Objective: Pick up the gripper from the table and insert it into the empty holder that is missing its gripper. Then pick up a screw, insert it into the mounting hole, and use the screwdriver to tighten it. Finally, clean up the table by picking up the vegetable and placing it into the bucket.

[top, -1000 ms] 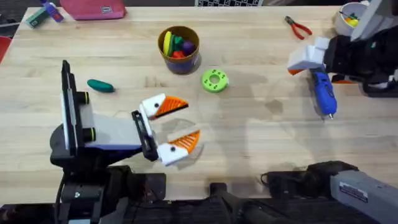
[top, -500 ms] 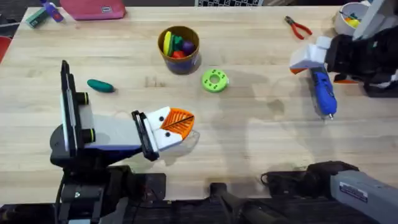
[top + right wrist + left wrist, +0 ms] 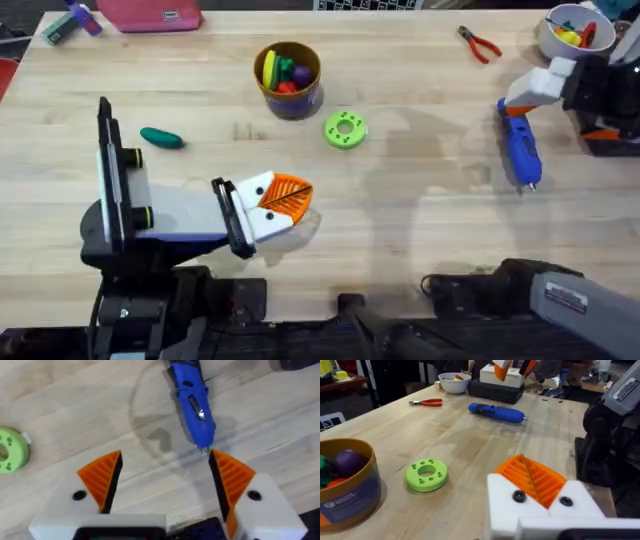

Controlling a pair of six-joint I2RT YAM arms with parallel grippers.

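Blue screwdriver (image 3: 520, 148) lying flat on the wood at the right side of the table (image 3: 420, 230), long axis running near-to-far in the overhead view, thin bit pointing back toward the arm bases. Hovering just beyond its far end: right gripper (image 3: 535, 88), orange pads spread wide. From the right wrist camera, right gripper (image 3: 165, 485) open with one pad (image 3: 102, 477) well off to the side and the other almost touching the bit tip of the screwdriver (image 3: 192, 402); body stretching straight away from the gap, so aligned lengthwise with the reach, not crosswise between the fingers. Judging by that, needs a step forward over the barrel, pads either side of it, before any close.

Left gripper (image 3: 285, 200) parked near the table's front, pads pressed together, nothing pinched. From its wrist view, left gripper (image 3: 532, 480) shut, screwdriver (image 3: 496, 411) well apart across the table. Right arm clearly nearer.

Green vegetable (image 3: 161, 138) lying out on the left, well apart from the orange bucket (image 3: 288, 80). Cleanup not yet done.
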